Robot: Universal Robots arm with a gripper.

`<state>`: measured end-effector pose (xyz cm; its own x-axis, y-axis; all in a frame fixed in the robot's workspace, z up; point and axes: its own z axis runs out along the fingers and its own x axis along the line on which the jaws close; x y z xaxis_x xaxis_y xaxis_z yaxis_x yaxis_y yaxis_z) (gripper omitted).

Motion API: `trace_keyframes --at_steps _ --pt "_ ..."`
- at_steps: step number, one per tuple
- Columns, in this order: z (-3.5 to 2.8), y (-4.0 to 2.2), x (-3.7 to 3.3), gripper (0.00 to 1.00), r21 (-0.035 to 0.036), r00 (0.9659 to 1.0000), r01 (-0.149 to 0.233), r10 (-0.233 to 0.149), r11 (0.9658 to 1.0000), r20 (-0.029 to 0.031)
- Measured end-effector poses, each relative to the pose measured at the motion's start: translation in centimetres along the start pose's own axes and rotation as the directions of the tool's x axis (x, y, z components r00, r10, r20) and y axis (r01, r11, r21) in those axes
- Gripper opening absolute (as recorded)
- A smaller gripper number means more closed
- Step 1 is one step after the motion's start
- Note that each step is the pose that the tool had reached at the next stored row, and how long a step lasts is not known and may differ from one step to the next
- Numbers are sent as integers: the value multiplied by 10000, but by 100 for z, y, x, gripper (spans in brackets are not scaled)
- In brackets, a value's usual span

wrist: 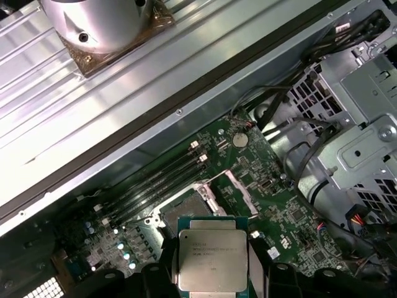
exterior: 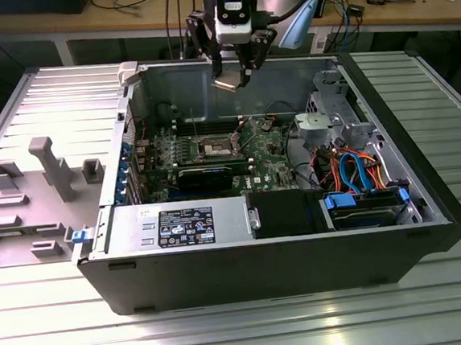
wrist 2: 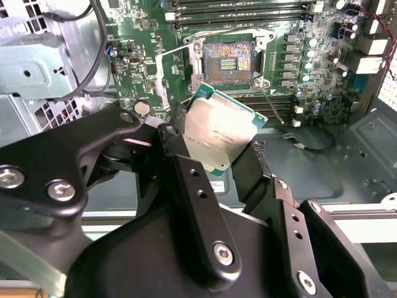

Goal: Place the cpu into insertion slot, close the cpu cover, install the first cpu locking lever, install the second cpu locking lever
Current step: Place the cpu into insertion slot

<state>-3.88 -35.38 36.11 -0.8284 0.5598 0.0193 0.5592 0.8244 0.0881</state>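
Exterior view overlooks case (exterior: 263,270); wrist views share insertion slot (wrist 2: 228,61) (wrist: 186,214).

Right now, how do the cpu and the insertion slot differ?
The cpu shows a dull silver top; the insertion slot shows a dark, coppery centre. The cpu hangs clamped in the end effector; the insertion slot lies flat in the green board, empty. Both are square.

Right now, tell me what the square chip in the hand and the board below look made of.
Square silver-grey chip: seemingly metal lid, dull brushed sheen, on a green laminate edge. Green circuit board: probably fibreglass laminate, glossy green coat, soldered parts.
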Motion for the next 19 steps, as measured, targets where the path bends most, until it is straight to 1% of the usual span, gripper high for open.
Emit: trace_keyframes --at_steps 4,6,8,9,10,19 --pt "1 -9 13 54 -8 9995 -314 314 9995 28" --pt "2 -18 27 54 -13 9984 -563 563 9984 50" --pt "2 -22 32 54 -16 9976 -696 697 9976 61" --pt "2 -26 38 54 -19 9964 -842 842 9964 74" --pt "2 -26 38 54 -21 9959 -900 900 9959 79" --pt "2 -26 38 54 -22 9959 -904 904 9959 79"
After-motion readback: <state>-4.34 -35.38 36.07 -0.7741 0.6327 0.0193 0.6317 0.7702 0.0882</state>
